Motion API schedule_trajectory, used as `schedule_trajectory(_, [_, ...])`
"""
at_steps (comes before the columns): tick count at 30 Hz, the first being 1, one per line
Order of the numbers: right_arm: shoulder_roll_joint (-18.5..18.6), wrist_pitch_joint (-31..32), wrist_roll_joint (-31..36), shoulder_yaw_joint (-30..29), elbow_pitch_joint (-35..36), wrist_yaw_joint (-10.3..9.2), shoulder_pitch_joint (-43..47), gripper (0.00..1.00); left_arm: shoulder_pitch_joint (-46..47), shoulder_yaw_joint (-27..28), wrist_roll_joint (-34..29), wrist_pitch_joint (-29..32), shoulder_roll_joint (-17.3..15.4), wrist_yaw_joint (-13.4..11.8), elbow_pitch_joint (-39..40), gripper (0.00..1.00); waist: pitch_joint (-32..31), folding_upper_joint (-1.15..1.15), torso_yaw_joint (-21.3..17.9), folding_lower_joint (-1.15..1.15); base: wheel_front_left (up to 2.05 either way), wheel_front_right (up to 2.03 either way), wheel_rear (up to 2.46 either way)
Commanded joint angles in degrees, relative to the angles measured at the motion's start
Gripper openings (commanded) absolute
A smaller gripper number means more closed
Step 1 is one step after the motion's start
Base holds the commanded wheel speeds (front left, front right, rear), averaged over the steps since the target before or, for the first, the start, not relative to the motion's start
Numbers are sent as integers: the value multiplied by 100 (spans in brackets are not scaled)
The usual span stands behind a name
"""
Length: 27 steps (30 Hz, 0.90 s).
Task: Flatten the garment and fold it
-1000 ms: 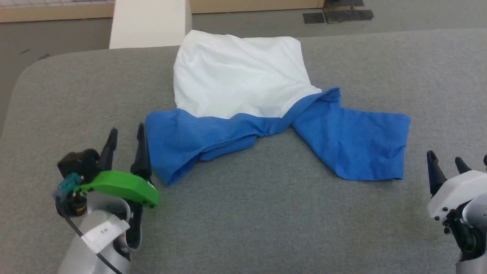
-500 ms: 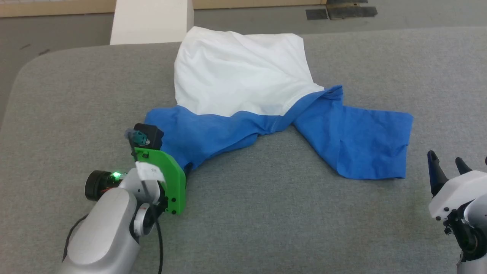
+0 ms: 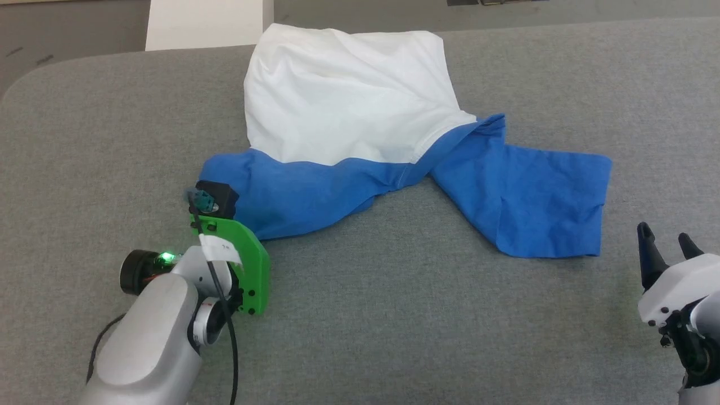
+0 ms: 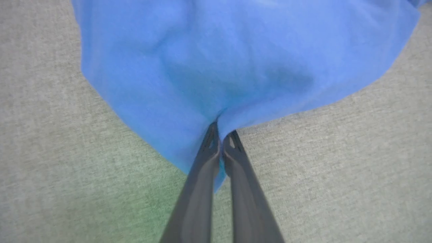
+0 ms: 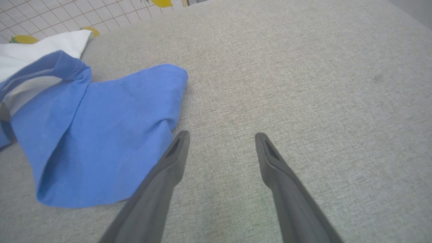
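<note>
From the head we're looking down on the garment (image 3: 349,112) from well back. Left wrist camera is pressed close against its blue cloth. Right wrist looks low across the table (image 5: 303,84) beside its sleeve (image 5: 101,135), shared with the head view.

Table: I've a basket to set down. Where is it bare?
Bare: the near strip of table between the left gripper and right gripper, in front of the shirt; also far right, past the blue sleeve. Crowded: the middle, under the shirt.

white-and-blue garment (image 3: 349,112), grey table (image 3: 394,315), green bracket (image 3: 247,270)
</note>
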<state>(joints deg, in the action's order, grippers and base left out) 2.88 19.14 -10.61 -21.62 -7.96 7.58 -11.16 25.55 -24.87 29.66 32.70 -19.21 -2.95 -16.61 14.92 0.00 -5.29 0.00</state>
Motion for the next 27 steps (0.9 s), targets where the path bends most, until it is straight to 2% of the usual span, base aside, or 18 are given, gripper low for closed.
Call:
schedule_trajectory(1, [-1,-24,-3,-5,-20,-9,-4,100,-20,21,52,-66,35,36,-58,0,-6,0,39,0,0,0,0])
schedule_trajectory(5, [-1,-21,31,-34,-64,-9,11,100,-94,349,339,-352,86,-29,178,0,-110,0,152,0,0,0,0])
schedule_trajectory(7, [-1,-24,48,-47,-78,-9,24,100,-208,551,431,-445,3,-136,374,0,-177,0,213,0,0,0,0])
schedule_trajectory(13, [-1,-24,65,-27,-108,-9,56,100,-899,1364,633,-517,-452,-816,723,0,-345,0,408,0,0,0,0])
schedule_trajectory(16, [-1,-7,75,-8,-102,-9,65,100,-1238,1640,753,-520,-552,-1034,663,0,-376,0,491,0,0,0,0])
schedule_trajectory(22, [-1,37,104,17,-82,-9,82,100,-1379,1935,995,-822,-426,-1088,310,0,-401,0,600,0,0,0,0])
schedule_trajectory(23, [-1,43,112,29,-80,-9,86,100,-1373,1966,1016,-886,-401,-1087,257,29,-416,0,610,0,0,0,0])
schedule_trajectory(24, [-1,52,120,42,-78,-9,100,100,-1360,1984,1019,-1014,-376,-1043,241,100,-447,0,622,0,0,0,0])
schedule_trajectory(27, [-1,80,159,115,-22,-9,134,100,-1369,2026,1034,-1383,-275,-924,354,100,-502,0,645,0,0,0,0])
